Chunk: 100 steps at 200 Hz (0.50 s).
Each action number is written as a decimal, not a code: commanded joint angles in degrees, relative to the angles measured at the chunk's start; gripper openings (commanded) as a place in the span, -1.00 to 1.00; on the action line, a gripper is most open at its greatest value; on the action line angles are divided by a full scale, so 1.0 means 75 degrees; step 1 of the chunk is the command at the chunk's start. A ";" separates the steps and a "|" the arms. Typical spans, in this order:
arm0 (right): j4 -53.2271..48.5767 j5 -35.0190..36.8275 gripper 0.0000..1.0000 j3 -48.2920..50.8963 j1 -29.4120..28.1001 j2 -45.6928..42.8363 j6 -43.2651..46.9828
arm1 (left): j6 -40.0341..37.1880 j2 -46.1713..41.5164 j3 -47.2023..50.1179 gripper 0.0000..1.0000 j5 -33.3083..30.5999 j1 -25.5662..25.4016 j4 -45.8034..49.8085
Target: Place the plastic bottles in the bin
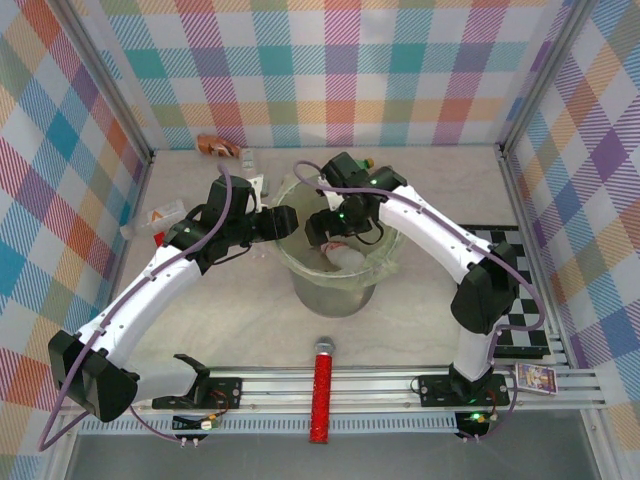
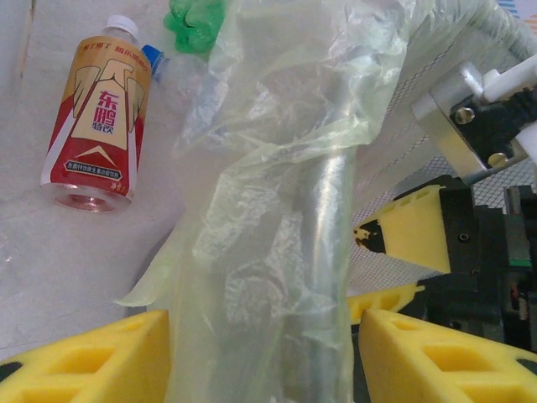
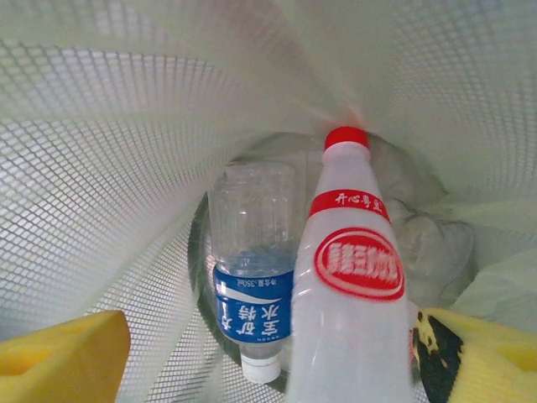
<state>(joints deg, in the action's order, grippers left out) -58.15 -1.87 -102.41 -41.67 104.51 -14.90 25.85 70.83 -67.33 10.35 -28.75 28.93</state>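
1. My right claw (image 3: pixel 273 336) hangs down inside the bin (image 1: pixel 335 295) with its jaws wide. The red-label bottle (image 3: pixel 352 277) leans against 1 finger only, with a plain gap to the other, so I judge it let go rather than clamped.
2. My left claw (image 2: pixel 262 323) is spread wide too, with 1 finger on each side of the bin's rim and its pale green liner (image 2: pixel 277 168). It holds no bottle.
3. Done so far: 1 blue-label bottle (image 3: pixel 252 285) lies on the bin's floor, cap toward my wrist camera. The red-label bottle is well inside the mouth, cap pointing down, so I count it as nearly in. Pale crumpled shapes lie behind it, and I cannot tell whether they are bottles.
4. Left to do: an amber bottle (image 2: pixel 96 117) lies on the table beside the bin. A green bottle (image 2: pixel 197 21) and a blue-capped bottle (image 2: pixel 153 57) lie just beyond it. From above, a clear bottle (image 1: pixel 160 215) lies near the left wall, well apart from the bin.
5. The red glittery stick (image 1: pixel 323 390) at the near edge is not one of mine to bin.
6. My judgement: at least 4 bottles wait outside against 2 in or nearly in, so the job looks less than half done. The next move calls for lifting the right claw clear of the liner before reaching for another bottle.
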 commanded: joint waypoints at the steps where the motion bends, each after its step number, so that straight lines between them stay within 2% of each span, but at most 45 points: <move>1: -0.0220 0.0087 0.80 -0.0585 -0.0046 -0.0504 0.0074 | -0.0274 0.0187 -0.0011 0.19 -0.0258 -0.0069 0.0479; 45: -0.0207 0.0037 0.83 -0.1208 0.0114 -0.0890 -0.0310 | -0.0272 0.0271 -0.0063 0.19 -0.0209 -0.0069 0.0470; 62: 0.0029 -0.0533 0.83 -0.1269 0.0547 -0.1107 -0.0847 | -0.0284 0.0307 -0.0073 0.19 -0.0185 -0.0069 0.0444; 100: 0.1206 -0.2384 0.84 -0.0921 0.2019 -0.1866 -0.2153 | -0.0317 0.0367 -0.0073 0.19 -0.0127 -0.0069 0.0435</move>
<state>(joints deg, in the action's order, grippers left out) -55.88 -9.96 -110.34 -32.77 94.70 -22.94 25.41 71.50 -68.10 10.61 -28.75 29.76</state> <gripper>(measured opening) 0.921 0.594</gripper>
